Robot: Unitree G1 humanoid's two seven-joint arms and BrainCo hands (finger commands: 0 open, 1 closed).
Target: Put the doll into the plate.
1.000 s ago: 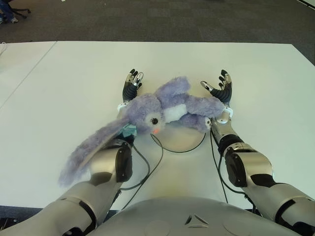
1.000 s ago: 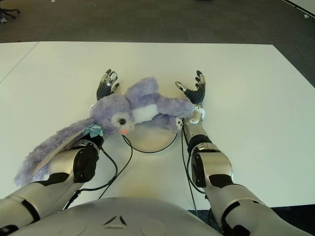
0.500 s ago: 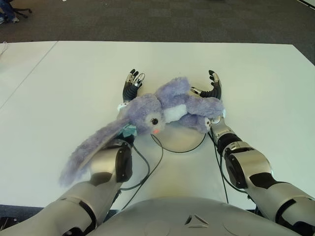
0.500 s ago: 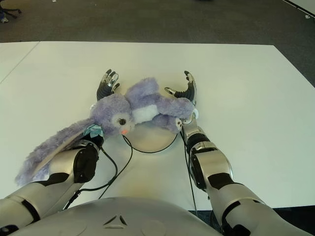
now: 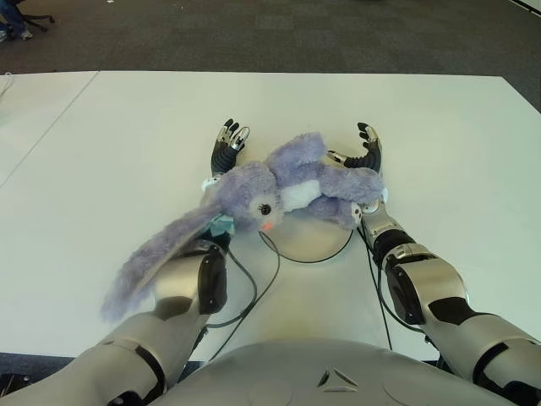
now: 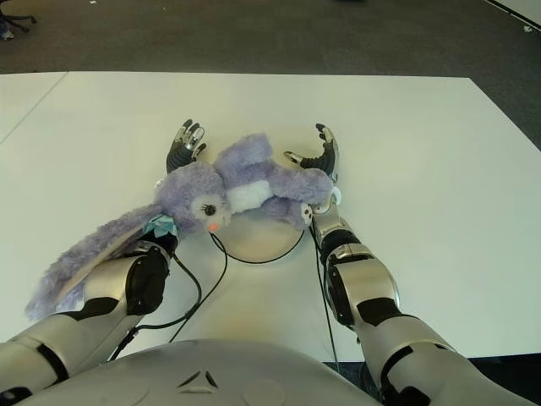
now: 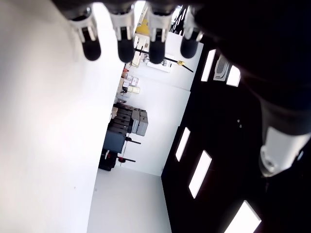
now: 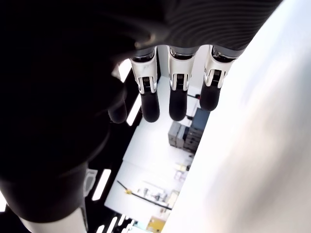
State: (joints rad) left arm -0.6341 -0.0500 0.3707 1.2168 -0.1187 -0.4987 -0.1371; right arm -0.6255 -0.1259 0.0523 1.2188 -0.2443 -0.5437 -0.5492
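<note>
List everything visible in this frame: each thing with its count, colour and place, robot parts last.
Doll: one, purple plush rabbit with a white belly patch, lying across both hands above the plate, one long ear trailing over the left forearm.
Plate: one, white with a dark rim, on the table under the doll, near edge showing.
Table: one, white, filling most of the eye views; a seam runs down its left part.
Floor: dark grey carpet beyond the table.
Cables: black, running along both forearms.
Left hand: one, black and silver, fingers spread, beside the doll's head.
Right hand: one, black and silver, fingers spread, against the doll's far end.
</note>
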